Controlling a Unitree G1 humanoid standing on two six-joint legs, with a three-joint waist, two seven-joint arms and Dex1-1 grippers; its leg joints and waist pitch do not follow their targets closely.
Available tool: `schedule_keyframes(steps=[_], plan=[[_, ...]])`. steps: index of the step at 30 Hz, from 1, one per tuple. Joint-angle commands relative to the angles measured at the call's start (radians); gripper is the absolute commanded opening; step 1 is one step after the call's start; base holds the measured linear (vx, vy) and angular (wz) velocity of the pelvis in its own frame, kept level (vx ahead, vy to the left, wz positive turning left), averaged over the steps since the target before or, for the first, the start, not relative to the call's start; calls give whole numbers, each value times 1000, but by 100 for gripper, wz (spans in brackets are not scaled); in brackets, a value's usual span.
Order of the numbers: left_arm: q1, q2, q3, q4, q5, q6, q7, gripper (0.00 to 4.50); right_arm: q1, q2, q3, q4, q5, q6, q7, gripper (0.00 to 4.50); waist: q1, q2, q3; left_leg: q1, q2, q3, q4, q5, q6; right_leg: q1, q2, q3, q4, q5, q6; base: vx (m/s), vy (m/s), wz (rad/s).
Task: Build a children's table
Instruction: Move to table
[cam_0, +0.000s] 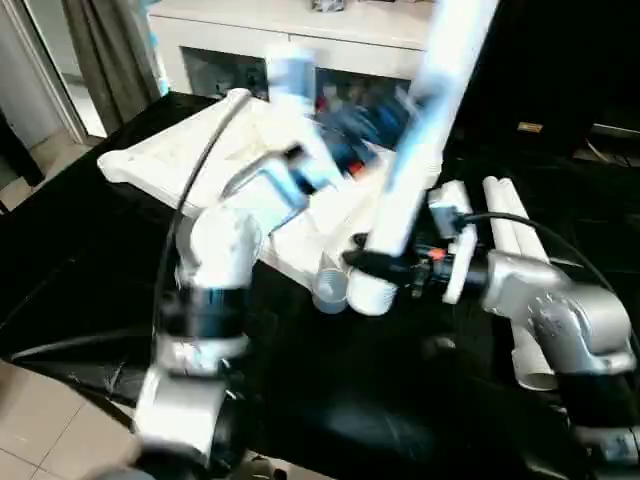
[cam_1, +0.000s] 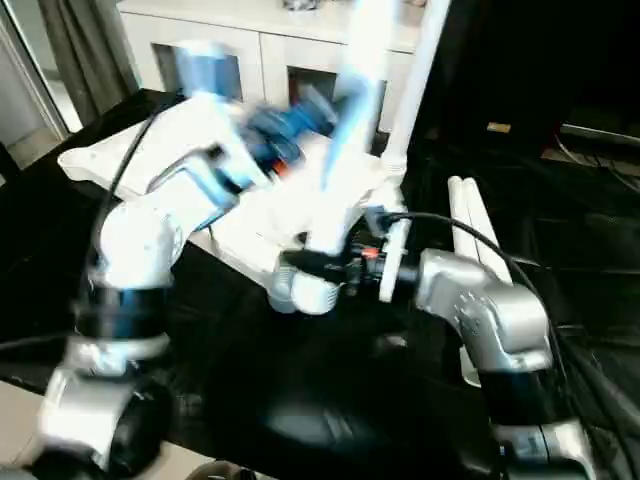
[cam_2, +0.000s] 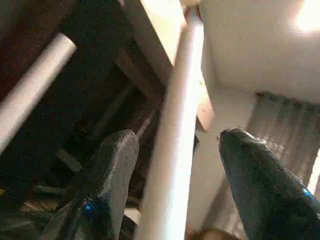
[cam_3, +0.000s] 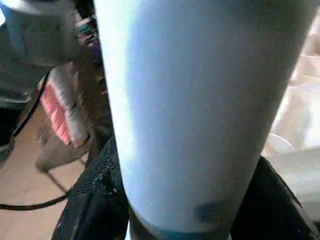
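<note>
The large black-sheeted table (cam_0: 330, 400) carries all the work. Beyond its far edge stands a white cabinet with glass doors (cam_0: 300, 45), with a curtain (cam_0: 105, 55) to its left.

The children's table top (cam_0: 215, 150) lies flat on the black sheet, toward the far left of my reach, its white ribbed face turned up. One round corner socket (cam_0: 331, 287) sits at the near corner of the top.

I hold one white tube leg (cam_0: 425, 130) upright and slightly tilted. Its flared lower end (cam_0: 372, 295) is just beside that near corner socket; whether it is seated in the socket I cannot tell. The leg rises past the cabinet and out of the picture at the top.

Two spare tube legs (cam_0: 510, 225) lie side by side on the sheet to my right, running away from me, partly behind my right forearm.

My right gripper (cam_0: 385, 265) is closed on the held leg near its lower end. In the right wrist view the tube stands between the two black fingers (cam_3: 92, 200), which press it on both sides.

My left gripper (cam_2: 175, 195) stands higher on the same leg. In the left wrist view its fingers (cam_2: 107, 170) are spread either side of the tube with gaps showing, not touching it.
</note>
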Motion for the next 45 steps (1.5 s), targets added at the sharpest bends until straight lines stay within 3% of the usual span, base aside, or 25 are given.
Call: schedule_keyframes(steps=[1,3,6,9,11,12,14,16,19,23,25,27,32,34,35,36,37,38,39,40,41,42,43,44,45], plan=[[25,44,-40,-39,82,-28,-2,302,4,6,-34,-64,27,-9,-24,195,-2,-24,-76,16,93,-38,-66,-79,62,61,-109,61,-85,-167,-194,0,0,0],[63,78,-76,-36,206,-83,51,302,26,18,-53,-91,26,-7,-58,195,-1,-20,-72,18,97,-40,-71,-87,54,56,-110,63,-87,-220,-156,0,0,0],[81,89,-82,-22,281,-122,123,302,41,20,-57,-106,13,-13,-82,195,0,-12,-75,21,101,-44,-74,-89,39,53,-111,63,-88,-221,-134,0,0,0],[240,186,-102,-15,542,-286,313,302,83,68,-70,-50,-240,-173,-387,195,-8,5,-73,16,101,-50,-81,-97,-17,44,-107,62,-87,-206,-105,0,0,0],[360,224,-102,-59,627,-342,361,302,127,104,-86,-36,-369,-269,-565,195,-25,13,-75,18,93,-47,-83,-129,-59,45,-105,61,-91,-218,-82,0,0,0],[360,224,-102,-59,627,-342,361,302,127,104,-86,-36,-369,-269,-565,195,-32,9,-76,20,90,-44,-83,-139,-64,46,-102,62,-91,-214,-82,0,0,0],[445,235,-98,-82,665,-366,370,302,186,135,-91,-69,-428,-349,-637,195,-32,16,-80,24,90,-43,-81,-161,-50,44,-104,65,-93,-191,-103,0,0,0],[476,241,-110,-81,697,-409,382,302,222,143,-87,-99,-448,-361,-662,195,-36,17,-71,26,92,-43,-88,-217,-33,40,-99,65,-97,-209,-125,0,0,0],[539,236,-147,-79,774,-538,448,302,331,217,-121,-172,-432,-454,-695,195,-38,19,-62,23,98,-48,-98,-285,-21,40,-105,68,-107,-285,-104,0,0,0],[560,212,-147,-102,783,-546,473,302,349,245,-117,-165,-401,-493,-674,195,-53,9,-59,21,98,-51,-102,-310,-25,40,-107,69,-111,-334,-98,0,0,0],[561,205,-150,-113,781,-544,467,302,342,243,-104,-152,-402,-494,-664,195,-56,14,-55,23,96,-51,-101,-326,-26,37,-109,69,-114,-370,-97,0,0,0],[551,195,-161,-116,784,-558,463,302,321,231,-59,-114,-430,-516,-642,195,-60,9,-55,16,95,-54,-102,-317,-25,42,-110,67,-113,-380,-94,0,0,0],[546,197,-187,-99,791,-592,461,302,325,250,-47,-115,-437,-522,-637,195,-60,7,-56,17,92,-49,-98,-296,-9,36,-111,72,-116,-387,-88,0,0,0],[543,193,-186,-95,798,-594,464,302,331,255,-47,-109,-431,-511,-644,195,-47,2,-60,4,81,-38,-79,-231,47,52,-151,95,-119,-359,-124,0,0,0],[542,191,-183,-93,796,-593,465,302,336,254,-44,-106,-433,-507,-652,195,-33,-1,-61,-6,81,-45,-49,-176,88,65,-200,121,-134,-363,-148,0,0,0],[540,190,-183,-89,796,-590,467,302,337,251,-43,-103,-436,-509,-656,195,-30,14,-65,25,87,-28,-17,-167,60,41,-200,167,-154,-403,-145,0,0,0],[538,191,-183,-85,796,-590,467,302,338,251,-43,-101,-435,-510,-658,195,-7,3,-62,24,76,-31,25,-180,21,51,-207,238,-172,-489,-148,10,70,-23],[536,194,-187,-79,796,-592,463,302,339,253,-46,-104,-431,-505,-656,195,3,-16,-52,-15,52,-57,58,-192,11,80,-206,285,-171,-544,-150,21,109,-51],[534,196,-189,-76,797,-592,462,302,339,255,-48,-106,-429,-502,-655,195,14,-13,-54,-15,48,-69,63,-184,4,81,-196,300,-172,-563,-150,21,109,-51],[534,197,-191,-74,799,-594,462,302,339,256,-49,-107,-429,-499,-653,195,24,-16,-54,-5,24,-73,61,-183,-5,71,-135,326,-169,-563,-142,8,155,-53],[533,198,-191,-75,799,-595,463,302,336,254,-49,-105,-431,-498,-650,195,33,-10,-61,25,7,-62,35,-159,-1,47,-57,337,-162,-510,-122,-23,224,-35],[533,198,-191,-77,801,-598,464,302,330,251,-49,-93,-434,-500,-646,195,19,-13,-59,41,2,-55,10,-154,22,28,-15,327,-155,-477,-93,-23,224,-35],[533,198,-191,-77,801,-598,465,302,328,250,-49,-89,-435,-501,-645,195,-9,7,-63,128,25,-27,-45,-187,82,-58,59,253,-113,-375,-41,-89,245,-34],[532,198,-190,-78,801,-598,465,302,321,249,-49,-78,-437,-503,-644,195,-43,12,-51,131,42,-22,-79,-281,117,-90,76,183,-68,-371,-41,-90,275,-47],[533,199,-190,-80,801,-597,465,302,318,247,-47,-70,-438,-503,-642,195,-80,29,-72,106,101,4,-141,-303,193,-82,26,32,89,-212,-37,-90,275,-47]])
